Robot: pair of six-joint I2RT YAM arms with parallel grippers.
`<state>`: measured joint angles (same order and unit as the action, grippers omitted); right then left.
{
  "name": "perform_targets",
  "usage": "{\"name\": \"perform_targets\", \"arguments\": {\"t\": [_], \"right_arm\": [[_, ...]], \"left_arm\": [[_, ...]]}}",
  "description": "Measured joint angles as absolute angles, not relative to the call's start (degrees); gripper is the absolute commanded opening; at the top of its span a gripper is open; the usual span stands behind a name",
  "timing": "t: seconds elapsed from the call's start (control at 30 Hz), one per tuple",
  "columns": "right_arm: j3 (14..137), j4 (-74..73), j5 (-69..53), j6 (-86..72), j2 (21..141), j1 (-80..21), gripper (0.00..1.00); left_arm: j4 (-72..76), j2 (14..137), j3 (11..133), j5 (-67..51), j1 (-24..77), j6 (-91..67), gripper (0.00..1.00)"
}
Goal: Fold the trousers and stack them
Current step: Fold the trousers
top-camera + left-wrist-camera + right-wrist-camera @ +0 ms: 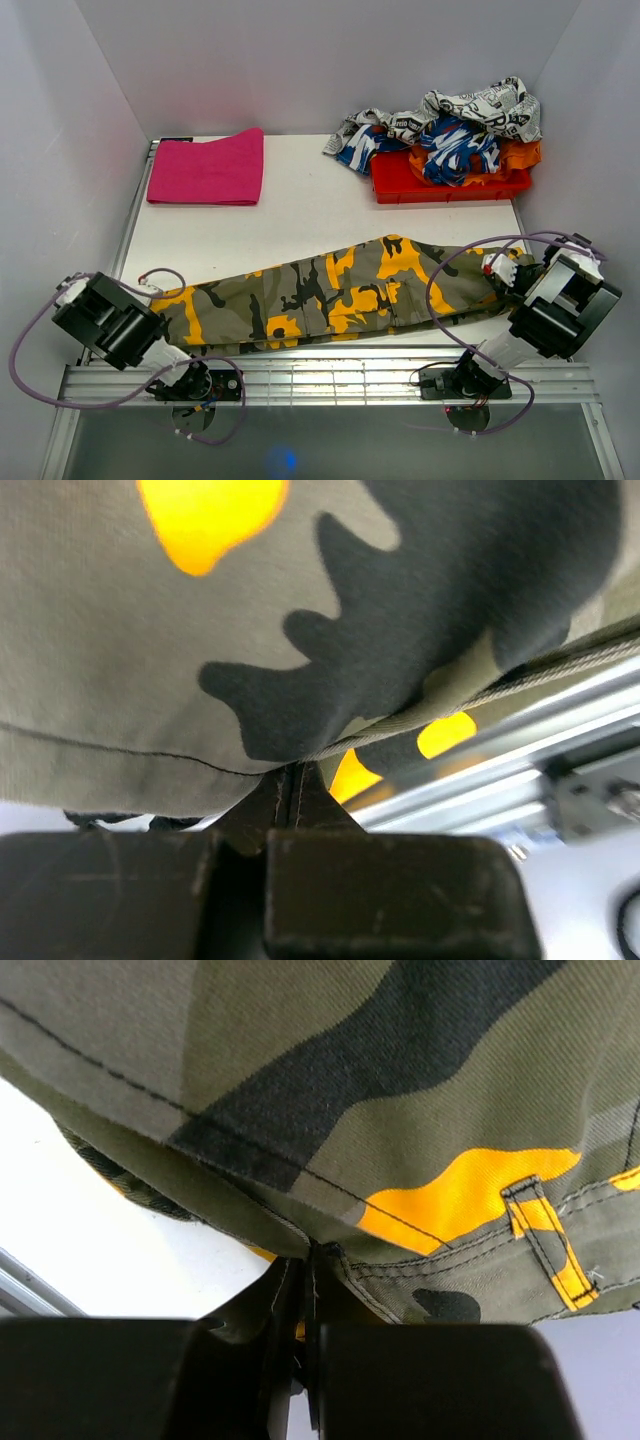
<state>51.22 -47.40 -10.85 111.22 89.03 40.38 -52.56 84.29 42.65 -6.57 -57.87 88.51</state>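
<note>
The camouflage trousers point(340, 290) lie stretched left to right across the near part of the white table point(300, 220), olive with dark patches and yellow-orange blotches. My left gripper point(158, 300) is shut on their left end, and in the left wrist view the cloth point(200, 630) fills the frame above the left gripper point(292, 776), pinched at the hem. At the right end my right gripper point(500, 268) is shut on the trousers. The right wrist view shows the waistband with a belt loop point(545, 1235) just above the closed right gripper point(310, 1260).
A folded pink cloth point(208, 167) lies at the back left. A red tray point(450, 180) at the back right holds a heap of clothes: a newsprint-patterned garment point(480, 105), a blue-and-white one point(455, 145) and orange cloth point(520, 155). An aluminium rail point(320, 375) runs along the near edge.
</note>
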Motion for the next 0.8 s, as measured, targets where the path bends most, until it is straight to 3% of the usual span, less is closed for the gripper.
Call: {"name": "perform_targets", "arguments": {"t": [0.27,0.53,0.8], "right_arm": [[51.1,-47.0,-6.2,106.8,89.3,36.9,0.08],[50.6,-49.5,-4.3,101.9,89.2,34.8,0.08],[51.9,-51.5,-4.0,98.7,89.8,34.3,0.08]], "left_arm": [[-64.4,100.2,58.2,1.5,-48.3,71.1,0.0],[-53.0,107.4,72.2,-4.5,-34.3,63.2,0.0],[-50.3,110.8,77.0,-5.2,-31.3,59.0,0.0]]}}
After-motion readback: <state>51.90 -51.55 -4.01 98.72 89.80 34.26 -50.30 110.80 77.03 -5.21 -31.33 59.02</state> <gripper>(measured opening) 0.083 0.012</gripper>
